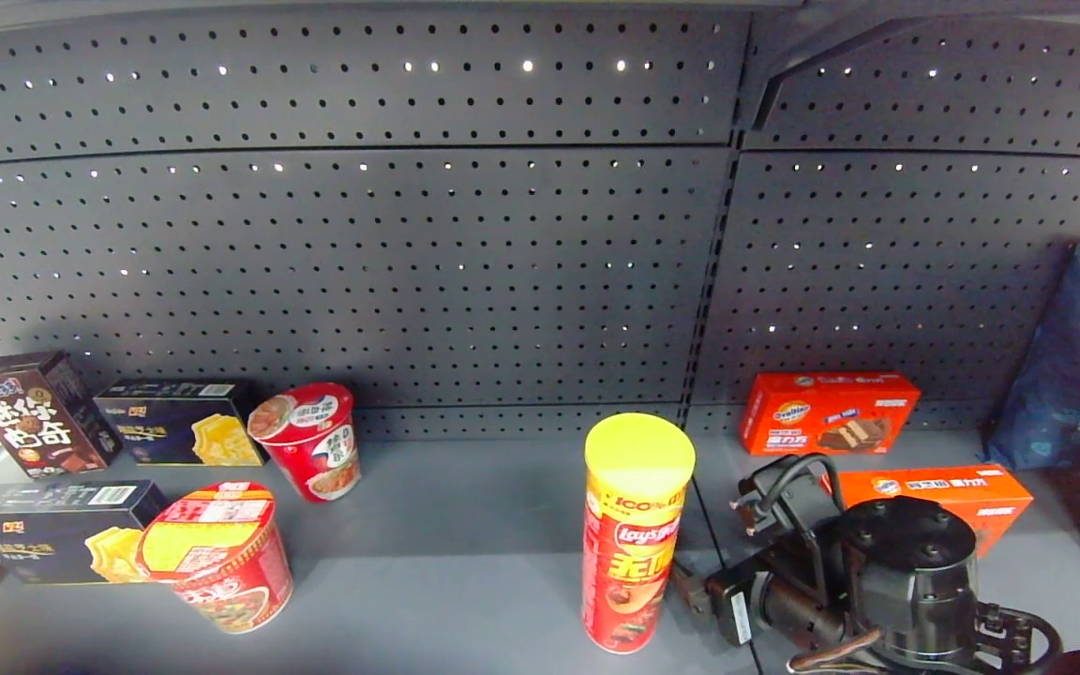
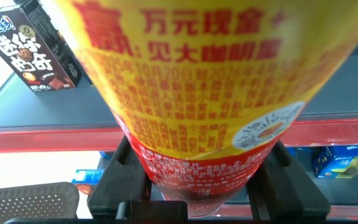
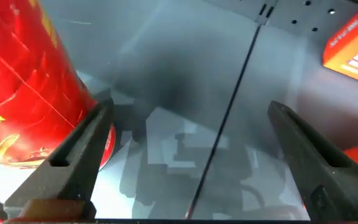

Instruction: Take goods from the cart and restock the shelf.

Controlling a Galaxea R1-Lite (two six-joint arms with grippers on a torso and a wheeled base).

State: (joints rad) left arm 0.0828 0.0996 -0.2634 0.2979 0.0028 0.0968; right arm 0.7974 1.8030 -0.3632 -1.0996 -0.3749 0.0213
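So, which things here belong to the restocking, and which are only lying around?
Job in hand:
chip can beside the open right gripper; cup in the left gripper; shelf.

Lying about:
blue bag; orange boxes, already shelved.

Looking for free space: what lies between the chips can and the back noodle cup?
Nothing: bare shelf between can and cup, in the head view.
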